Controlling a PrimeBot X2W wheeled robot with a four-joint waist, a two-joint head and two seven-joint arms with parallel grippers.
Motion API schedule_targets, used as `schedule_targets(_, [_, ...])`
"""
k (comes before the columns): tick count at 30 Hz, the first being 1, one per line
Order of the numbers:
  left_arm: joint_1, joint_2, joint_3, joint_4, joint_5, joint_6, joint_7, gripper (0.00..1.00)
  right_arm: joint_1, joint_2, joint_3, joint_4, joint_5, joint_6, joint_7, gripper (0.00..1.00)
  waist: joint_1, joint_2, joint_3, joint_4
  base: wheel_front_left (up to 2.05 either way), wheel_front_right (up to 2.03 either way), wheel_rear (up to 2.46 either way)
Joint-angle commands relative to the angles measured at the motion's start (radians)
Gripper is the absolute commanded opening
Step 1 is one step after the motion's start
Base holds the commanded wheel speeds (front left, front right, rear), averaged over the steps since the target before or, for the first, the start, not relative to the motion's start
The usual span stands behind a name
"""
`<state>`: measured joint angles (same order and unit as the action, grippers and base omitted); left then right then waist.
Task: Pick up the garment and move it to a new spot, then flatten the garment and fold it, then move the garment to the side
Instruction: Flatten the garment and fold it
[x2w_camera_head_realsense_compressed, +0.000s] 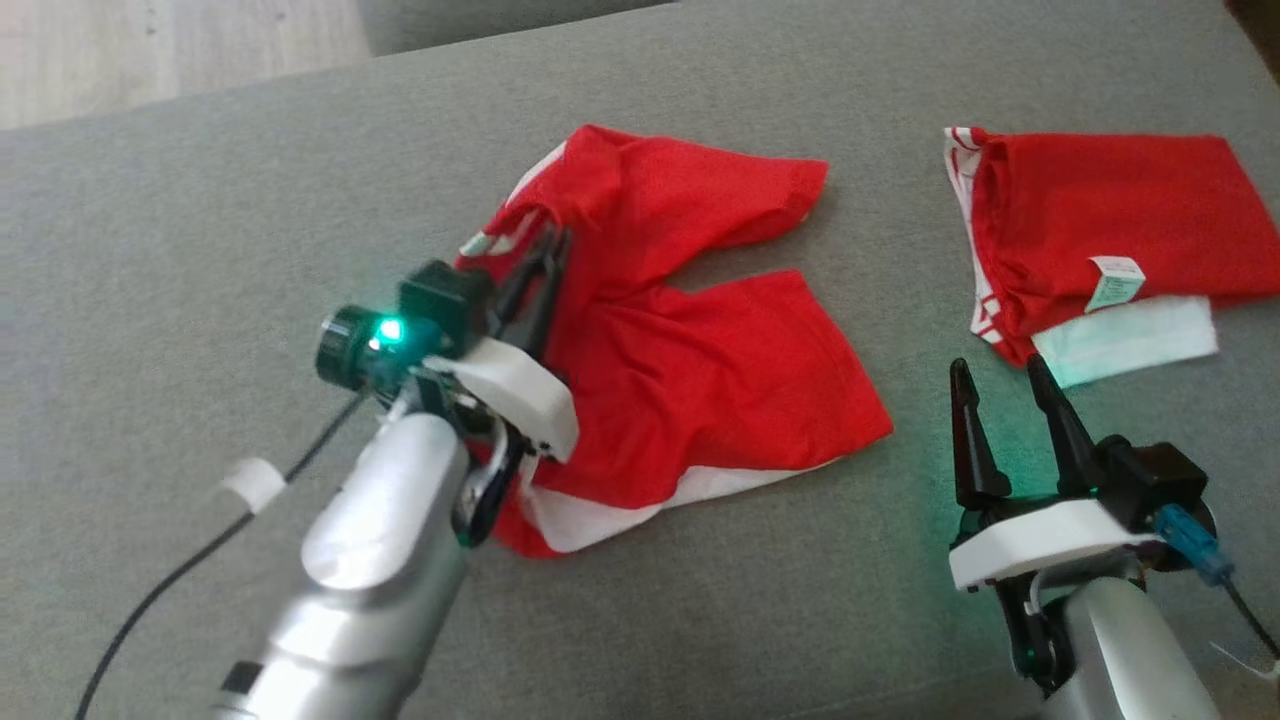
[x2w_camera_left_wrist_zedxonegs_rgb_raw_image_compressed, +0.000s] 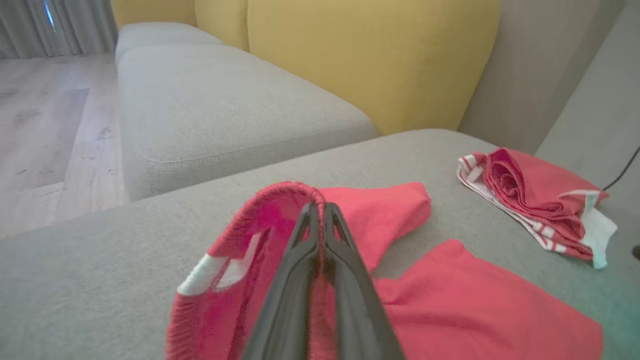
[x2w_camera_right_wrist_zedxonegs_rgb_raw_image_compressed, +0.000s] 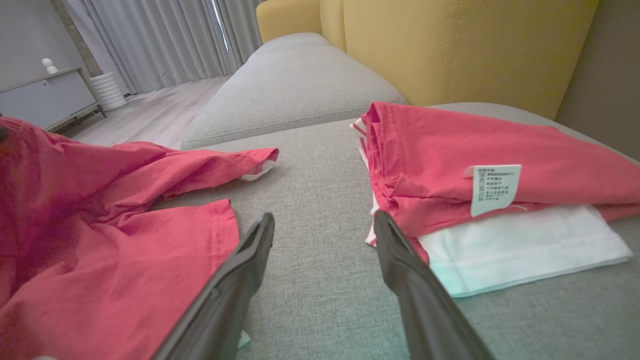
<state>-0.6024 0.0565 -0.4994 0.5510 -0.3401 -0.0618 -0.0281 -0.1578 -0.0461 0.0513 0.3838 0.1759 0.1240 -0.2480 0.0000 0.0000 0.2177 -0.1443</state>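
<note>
Pick-up step: L gripper (x2w_camera_left_wrist_zedxonegs_rgb_raw_image_compressed: 318, 209) fingers pinched shut on waistband (x2w_camera_left_wrist_zedxonegs_rgb_raw_image_compressed: 287, 189) of red shorts (x2w_camera_head_realsense_compressed: 700, 370), lying mid sofa seat (x2w_camera_head_realsense_compressed: 200, 200). R gripper (x2w_camera_head_realsense_compressed: 998, 367) wide, empty, just beside shorts. Folded red garment (x2w_camera_head_realsense_compressed: 1120, 220) beyond. Next: lift w/o slip, carry to free spot

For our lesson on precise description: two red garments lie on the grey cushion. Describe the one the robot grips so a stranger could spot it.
On the broad grey cushion, near its middle, lie red shorts, waistband pinched in the left claw. Unlike the folded red garment to their right, neatly stacked with a white label, they sprawl loose and rumpled.
</note>
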Motion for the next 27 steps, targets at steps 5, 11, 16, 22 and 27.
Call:
schedule_targets(5, [-0.045,0.052,0.086,-0.055,-0.054,-0.004,0.008,0.00,-0.023,-0.004,0.023,-0.025,-0.006,0.007,-0.014,1.00,0.0000,0.0000,-0.011,0.030,0.00,0.00,0.00])
schedule_targets(11, [-0.035,0.117,0.143,-0.066,-0.112,-0.015,0.040,0.00,-0.025,-0.004,0.018,-0.026,-0.017,0.007,-0.014,1.00,0.0000,0.0000,-0.016,0.063,0.00,0.00,0.00])
schedule_targets(16, [0.012,0.174,0.166,-0.066,-0.148,-0.027,0.078,0.00,-0.026,-0.004,0.019,-0.021,-0.023,0.007,-0.014,1.00,0.0000,0.0000,-0.026,0.085,0.00,0.00,0.00])
schedule_targets(22, [0.078,0.224,0.190,-0.063,-0.182,-0.031,0.095,0.00,-0.023,-0.004,0.020,-0.012,-0.028,0.007,-0.014,1.00,0.0000,0.0000,-0.042,0.104,0.00,0.00,0.00])
schedule_targets(27, [0.111,0.243,0.211,-0.050,-0.199,-0.021,0.084,0.00,-0.021,-0.004,0.023,-0.009,-0.038,0.007,-0.013,1.00,0.0000,0.0000,-0.053,0.119,0.00,0.00,0.00])
